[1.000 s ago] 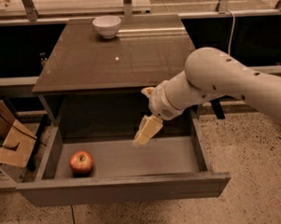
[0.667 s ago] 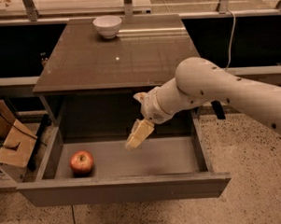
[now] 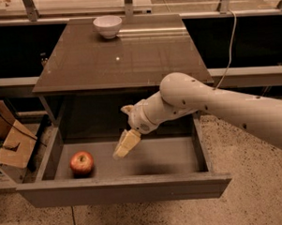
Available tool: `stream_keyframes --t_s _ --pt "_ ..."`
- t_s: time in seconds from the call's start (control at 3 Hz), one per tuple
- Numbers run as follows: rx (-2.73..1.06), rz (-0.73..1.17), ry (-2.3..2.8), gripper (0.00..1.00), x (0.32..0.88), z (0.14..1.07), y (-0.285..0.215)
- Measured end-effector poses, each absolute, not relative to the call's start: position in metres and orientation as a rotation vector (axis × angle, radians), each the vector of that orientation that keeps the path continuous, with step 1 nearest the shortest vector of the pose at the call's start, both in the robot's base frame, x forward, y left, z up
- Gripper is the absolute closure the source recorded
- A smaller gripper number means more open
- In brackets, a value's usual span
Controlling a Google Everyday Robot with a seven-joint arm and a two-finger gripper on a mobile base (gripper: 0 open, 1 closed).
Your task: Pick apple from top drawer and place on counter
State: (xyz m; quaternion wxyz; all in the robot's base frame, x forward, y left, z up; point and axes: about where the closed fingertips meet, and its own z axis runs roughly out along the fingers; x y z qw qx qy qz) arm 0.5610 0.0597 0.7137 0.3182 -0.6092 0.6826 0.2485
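We see the top drawer (image 3: 135, 188) pulled out wide. The apple (image 3: 82, 163) sits on the flat floor of the drawer, near the drawer's left wall and close to its front. The gripper (image 3: 124, 147) hangs inside the drawer, near the middle, a little above the floor and apart from the apple. It points down and to the left. The gripper is open. The big white arm (image 3: 215, 101) comes in over the drawer's right side. The counter (image 3: 129, 58) is right above the drawer, and a white bowl (image 3: 107, 26) stands at its far end.
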Motion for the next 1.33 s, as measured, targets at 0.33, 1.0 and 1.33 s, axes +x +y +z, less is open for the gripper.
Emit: stream_keyframes --t_s 0.33,1.0,1.33 --pt "-1.611 0.737 1.773 0.00 0.560 0.694 0.087" --pt "-1.617 0.767 1.750 0.00 0.555 0.687 0.098" --pt "-1.626 0.831 1.701 0.00 0.552 0.677 0.117"
